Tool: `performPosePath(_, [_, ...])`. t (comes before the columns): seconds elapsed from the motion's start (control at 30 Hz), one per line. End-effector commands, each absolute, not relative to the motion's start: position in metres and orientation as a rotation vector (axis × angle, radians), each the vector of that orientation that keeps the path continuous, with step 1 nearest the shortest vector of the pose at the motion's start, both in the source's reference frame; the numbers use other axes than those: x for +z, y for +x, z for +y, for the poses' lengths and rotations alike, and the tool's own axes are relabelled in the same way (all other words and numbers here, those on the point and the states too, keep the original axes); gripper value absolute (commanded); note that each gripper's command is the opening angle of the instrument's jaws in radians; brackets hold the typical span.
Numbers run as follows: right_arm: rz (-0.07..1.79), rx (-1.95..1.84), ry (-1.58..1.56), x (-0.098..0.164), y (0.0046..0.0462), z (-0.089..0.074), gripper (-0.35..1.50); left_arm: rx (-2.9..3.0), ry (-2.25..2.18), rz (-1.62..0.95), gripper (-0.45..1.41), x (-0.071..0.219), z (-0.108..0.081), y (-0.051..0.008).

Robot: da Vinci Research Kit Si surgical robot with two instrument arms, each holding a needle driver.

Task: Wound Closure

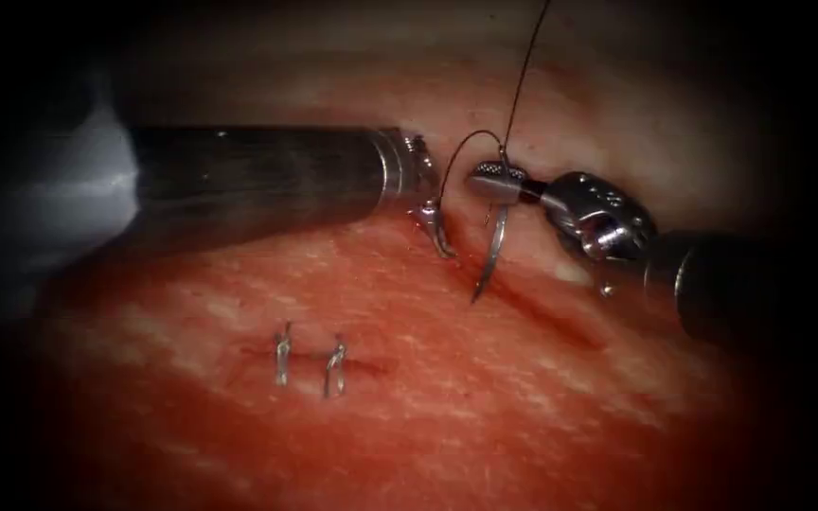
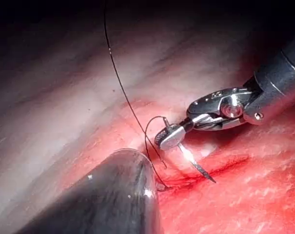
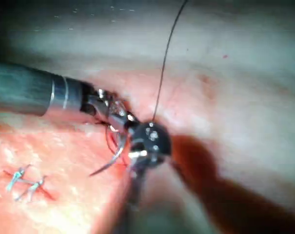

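Endoscope view: right tool (image 1: 490, 177) is clamped on the needle (image 1: 494, 248) near its thread end; the needle hangs point-down over the cut (image 1: 532, 301), outside the tissue (image 1: 485, 407). The left tool (image 1: 435, 232) is just left of it, jaw state undeterminable, with the thread (image 1: 521, 85) running upward.

Left wrist view: the needle (image 2: 195, 164) tip lies at the cut edge.

Right wrist view: the needle (image 3: 110, 158) curves toward the left tool (image 3: 110, 109).

The thread (image 1: 525, 71) runs up out of the endoscope view's top edge, so its far end cannot be seen. The left hand (image 1: 435, 232) shows little more than one tip at the cut (image 1: 523, 298); whether it holds tissue (image 1: 485, 397) is too small to tell. In the left wrist view its own shaft (image 2: 113, 195) hides it. The right hand (image 3: 137, 146) is blurred in the right wrist view, but the needle (image 3: 110, 158) there is a clear arc.
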State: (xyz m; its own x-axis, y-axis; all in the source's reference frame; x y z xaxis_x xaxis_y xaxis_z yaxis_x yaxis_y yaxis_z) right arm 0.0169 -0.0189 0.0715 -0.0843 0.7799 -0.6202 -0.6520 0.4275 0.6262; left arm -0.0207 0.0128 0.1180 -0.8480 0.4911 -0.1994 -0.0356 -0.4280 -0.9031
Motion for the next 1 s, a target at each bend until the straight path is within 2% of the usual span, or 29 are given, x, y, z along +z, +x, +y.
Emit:
performPosePath(0.03, [1.149, 1.189, 0.137, 0.0720, 0.0177, -0.0187, -0.35, 2.325, -0.644, -1.450, -0.45, 0.1188, 0.0127, -0.0213])
performPosePath(0.37, [1.147, 1.177, 0.132, 0.0719, 0.0176, -0.0188, -0.35, 2.353, -0.654, -1.430, -0.45, 0.1194, 0.0122, -0.0198])
performPosePath(0.7, [1.146, 1.172, 0.129, 0.0719, 0.0176, -0.0189, -0.35, 2.371, -0.664, -1.305, -0.45, 0.1212, 0.0123, -0.0209])
performPosePath(1.0, [1.146, 1.172, 0.129, 0.0719, 0.0176, -0.0189, -0.35, 2.379, -0.609, -1.443, -0.45, 0.1215, 0.0099, -0.0210])
